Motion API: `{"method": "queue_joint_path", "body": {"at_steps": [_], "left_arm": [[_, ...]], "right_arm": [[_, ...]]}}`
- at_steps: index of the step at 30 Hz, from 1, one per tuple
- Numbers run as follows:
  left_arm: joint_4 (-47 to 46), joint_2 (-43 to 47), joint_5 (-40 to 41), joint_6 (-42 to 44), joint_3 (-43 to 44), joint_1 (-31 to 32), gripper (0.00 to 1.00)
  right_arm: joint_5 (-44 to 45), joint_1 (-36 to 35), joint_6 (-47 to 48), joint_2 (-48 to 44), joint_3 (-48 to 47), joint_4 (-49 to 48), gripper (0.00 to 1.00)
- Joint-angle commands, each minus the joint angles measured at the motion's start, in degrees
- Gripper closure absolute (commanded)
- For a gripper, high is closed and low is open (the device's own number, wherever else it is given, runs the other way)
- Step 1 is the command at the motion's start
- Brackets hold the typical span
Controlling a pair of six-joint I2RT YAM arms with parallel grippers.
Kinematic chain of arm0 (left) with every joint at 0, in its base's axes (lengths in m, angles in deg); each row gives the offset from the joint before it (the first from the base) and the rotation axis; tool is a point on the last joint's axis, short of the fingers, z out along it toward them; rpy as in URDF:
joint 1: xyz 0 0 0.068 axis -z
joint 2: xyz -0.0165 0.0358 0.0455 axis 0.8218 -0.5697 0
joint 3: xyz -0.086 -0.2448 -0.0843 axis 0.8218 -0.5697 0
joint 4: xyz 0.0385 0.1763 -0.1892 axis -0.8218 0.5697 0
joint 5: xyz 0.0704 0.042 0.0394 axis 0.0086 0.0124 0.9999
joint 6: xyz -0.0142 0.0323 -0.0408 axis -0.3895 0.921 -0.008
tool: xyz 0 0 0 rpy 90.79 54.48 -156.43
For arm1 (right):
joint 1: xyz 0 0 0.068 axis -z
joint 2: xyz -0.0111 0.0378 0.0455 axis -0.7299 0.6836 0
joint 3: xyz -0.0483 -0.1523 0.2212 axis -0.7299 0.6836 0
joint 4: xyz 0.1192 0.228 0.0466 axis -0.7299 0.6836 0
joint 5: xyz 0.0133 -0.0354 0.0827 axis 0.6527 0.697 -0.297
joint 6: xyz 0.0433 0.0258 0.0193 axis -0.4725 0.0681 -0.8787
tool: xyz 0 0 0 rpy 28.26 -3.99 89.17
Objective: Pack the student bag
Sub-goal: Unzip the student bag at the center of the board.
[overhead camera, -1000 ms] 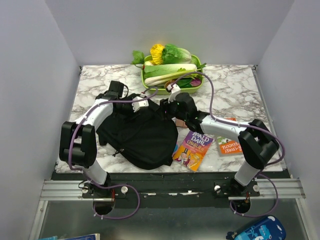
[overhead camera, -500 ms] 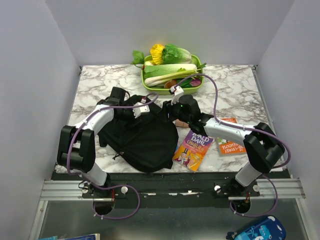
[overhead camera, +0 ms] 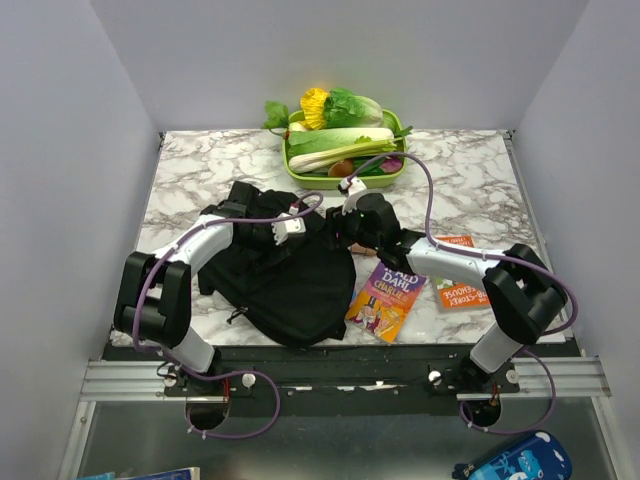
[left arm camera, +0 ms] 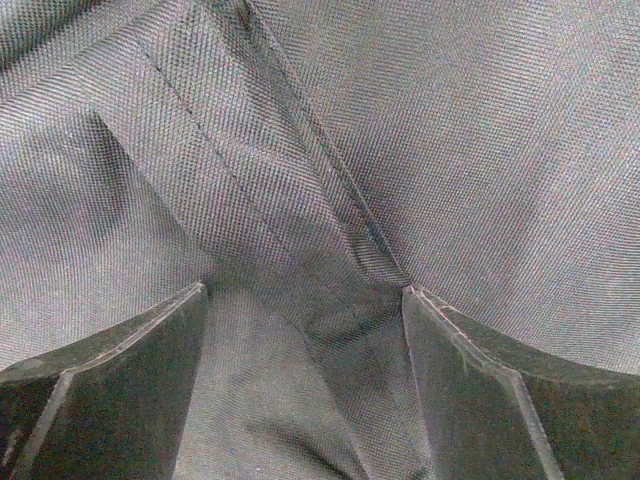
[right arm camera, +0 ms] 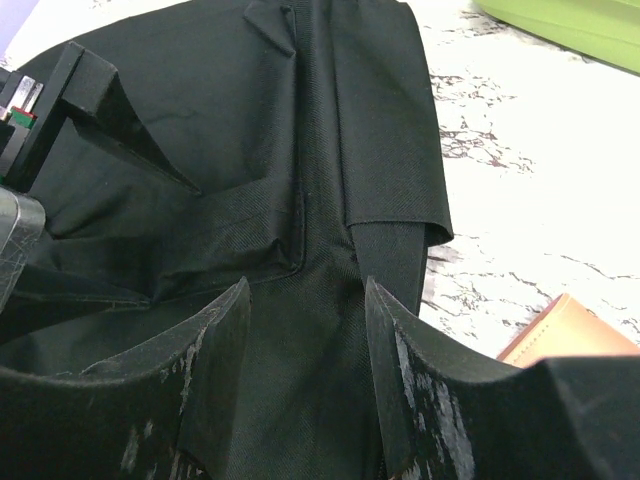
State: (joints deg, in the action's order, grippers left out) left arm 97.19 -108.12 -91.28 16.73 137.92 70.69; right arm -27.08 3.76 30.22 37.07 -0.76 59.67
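**Student bag slumped at mid-table, both arms at its far edge**

Student bag (overhead camera: 290, 280) – black, soft and collapsed – lies on the marble table (overhead camera: 470, 180), left of centre and reaching almost to the near edge. Both arms meet over its far end.

The left gripper (left arm camera: 303, 292) sits low on the bag with its jaws spread wide. The wrist view shows only woven black cloth, a stitched seam running down into the gap between the fingers, and nothing nipped.

The right gripper (right arm camera: 308, 285) comes in from the other side, jaws partly apart with black fabric filling the space between them. Whether they pinch that cloth cannot be told. Ahead of it a flat strap (right arm camera: 385, 130) hangs over the bag's edge onto the marble.

A peach-coloured flat thing (right arm camera: 565, 335) lies just beside the bag, close under the right wrist. Nearer the front, a Roald Dahl book (overhead camera: 385, 295) lies at the bag's right edge, and an orange-and-green book (overhead camera: 458, 290) lies further right – the right forearm crosses above the far ends of both.

At the table's far edge, just beyond the bag, a green tray (overhead camera: 310, 180) holds leafy vegetables (overhead camera: 340, 140).
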Motion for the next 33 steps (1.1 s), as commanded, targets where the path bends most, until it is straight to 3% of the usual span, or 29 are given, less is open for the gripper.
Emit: {"method": "queue_joint_path", "body": {"at_steps": [1, 5, 9, 10, 14, 19, 23, 29, 33], "left_arm": [[3.2, -0.2, -3.4, -1.1, 1.7, 0.1, 0.18], [19.3, 0.6, -18.9, 2.5, 11.1, -1.1, 0.19], [26.9, -1.5, -21.5, 3.6, 20.8, -3.2, 0.2], [26.3, -1.8, -19.8, 3.0, 21.4, -3.6, 0.21], [8.0, -1.7, -5.2, -10.4, 16.9, -4.5, 0.28], [-1.1, -3.5, 10.8, -13.6, 10.6, -4.3, 0.37], [-9.1, -3.2, 16.6, -15.8, 6.9, -4.3, 0.43], [-10.3, -5.9, 19.5, -16.4, 5.3, -4.2, 0.43], [-4.9, -6.0, 9.9, -13.0, 4.3, -4.1, 0.41]], "right_arm": [[-0.7, -0.2, -0.6, 0.9, 0.6, 1.1, 0.42], [-0.2, -0.2, -0.4, 1.1, 0.0, 2.2, 0.42], [-0.6, -0.2, -1.0, 1.5, 0.2, 1.8, 0.42], [-0.7, -0.2, -1.1, 1.4, 0.4, 1.8, 0.42], [-0.7, -0.2, -1.2, 0.9, 1.4, 1.0, 0.42], [-0.4, -0.2, -1.1, -0.2, 2.2, 0.9, 0.42], [-0.8, -0.2, -1.7, -0.5, 3.2, 0.1, 0.43], [-1.5, -0.1, -2.0, -0.5, 3.5, -0.4, 0.43], [-1.5, -0.2, -2.0, -0.8, 4.0, -0.7, 0.44]]}}
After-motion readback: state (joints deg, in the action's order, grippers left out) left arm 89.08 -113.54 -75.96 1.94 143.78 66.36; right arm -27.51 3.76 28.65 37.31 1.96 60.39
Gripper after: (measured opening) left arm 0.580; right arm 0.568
